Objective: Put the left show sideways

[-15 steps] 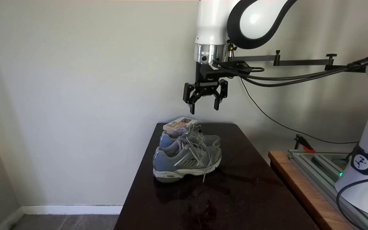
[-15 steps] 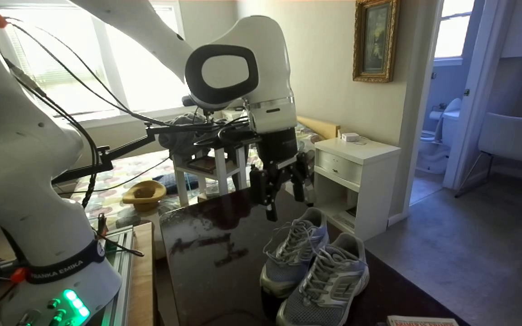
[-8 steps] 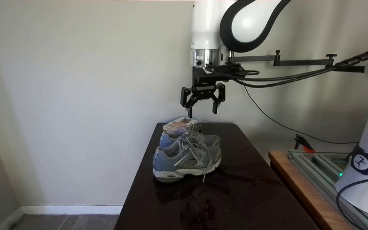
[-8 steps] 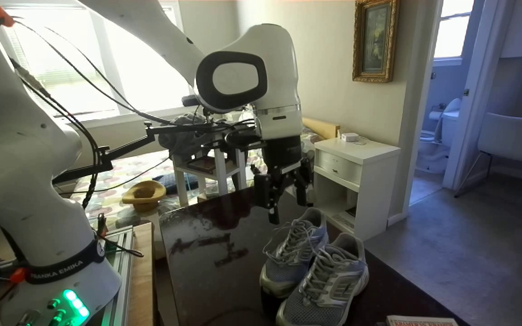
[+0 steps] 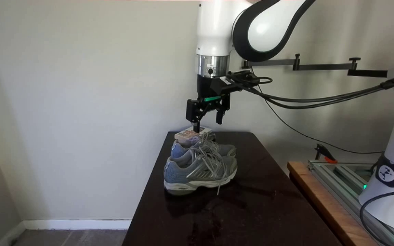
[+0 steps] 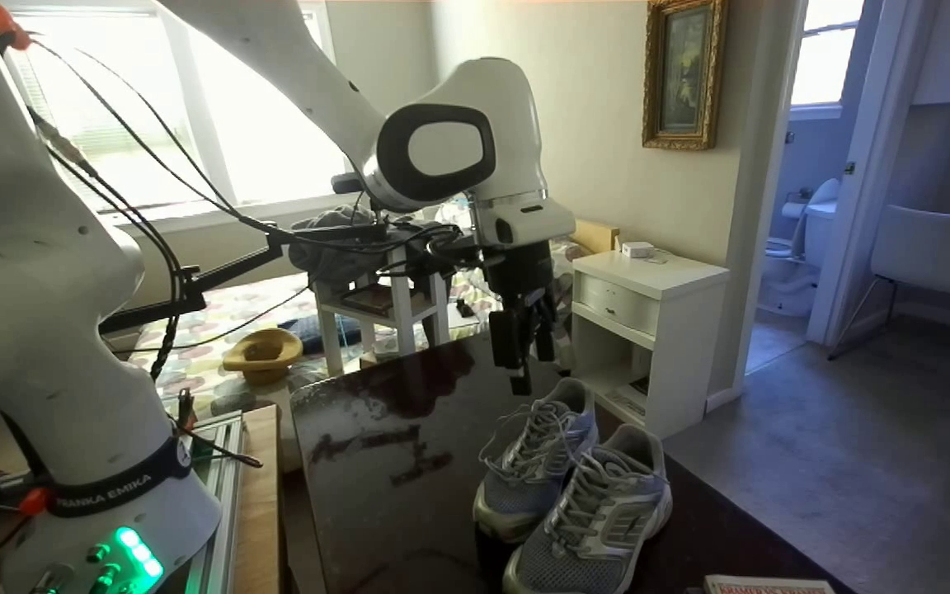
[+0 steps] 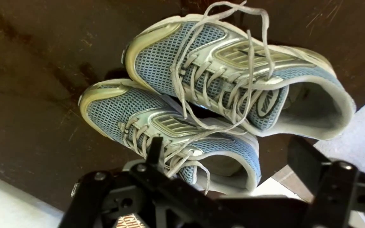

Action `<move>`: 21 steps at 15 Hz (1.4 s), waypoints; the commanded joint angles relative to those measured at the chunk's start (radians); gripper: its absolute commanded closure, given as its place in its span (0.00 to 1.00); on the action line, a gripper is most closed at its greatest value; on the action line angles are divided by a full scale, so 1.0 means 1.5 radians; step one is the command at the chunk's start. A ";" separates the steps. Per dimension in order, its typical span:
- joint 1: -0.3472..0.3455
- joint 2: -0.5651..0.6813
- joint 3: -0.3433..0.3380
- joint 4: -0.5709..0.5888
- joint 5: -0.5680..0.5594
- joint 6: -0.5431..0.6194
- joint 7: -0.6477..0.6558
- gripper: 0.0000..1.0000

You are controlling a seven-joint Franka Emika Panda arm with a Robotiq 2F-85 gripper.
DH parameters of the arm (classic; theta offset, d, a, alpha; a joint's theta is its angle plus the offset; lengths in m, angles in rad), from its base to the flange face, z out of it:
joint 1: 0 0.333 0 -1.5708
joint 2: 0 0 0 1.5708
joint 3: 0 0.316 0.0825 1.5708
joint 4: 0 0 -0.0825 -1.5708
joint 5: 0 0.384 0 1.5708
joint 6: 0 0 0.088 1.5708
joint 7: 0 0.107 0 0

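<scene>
Two grey-blue laced sneakers stand upright side by side, toes the same way, on a dark table [image 5: 251,212]. The sneaker nearer the book shows in both exterior views [image 5: 226,149] [image 6: 607,511] and low in the wrist view [image 7: 233,145]. The sneaker farther from the book also shows in both exterior views [image 5: 197,172] [image 6: 541,458] and higher in the wrist view [image 7: 157,60]. A loose lace crosses both. My gripper [image 5: 208,123] [image 6: 531,369] [image 7: 229,155] is open and empty, above the sneakers. In the wrist view the book-side sneaker's opening appears between its fingers.
A paperback book [image 5: 187,135] [image 6: 768,586] lies on the table beside the sneakers; its corner shows in the wrist view [image 7: 128,221]. A wall [image 5: 97,102] stands behind. A white nightstand [image 6: 648,289] stands past the table's edge. Cables [image 5: 320,102] hang from the arm.
My gripper has moved down and, in an exterior view, leftward toward the sneakers, and has turned about its own axis. The sneakers and the book have not moved.
</scene>
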 commanded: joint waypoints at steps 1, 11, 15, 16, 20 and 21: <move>0.010 0.000 -0.011 0.001 0.000 -0.001 0.000 0.00; 0.012 0.041 -0.019 -0.006 -0.092 0.180 -0.144 0.00; 0.023 0.082 -0.021 -0.012 0.000 0.307 -0.296 0.00; 0.026 0.093 -0.019 -0.012 0.036 0.323 -0.327 0.00; 0.036 0.120 -0.004 0.006 0.203 0.272 -0.392 0.00; 0.034 0.123 0.000 0.008 0.243 0.264 -0.403 0.00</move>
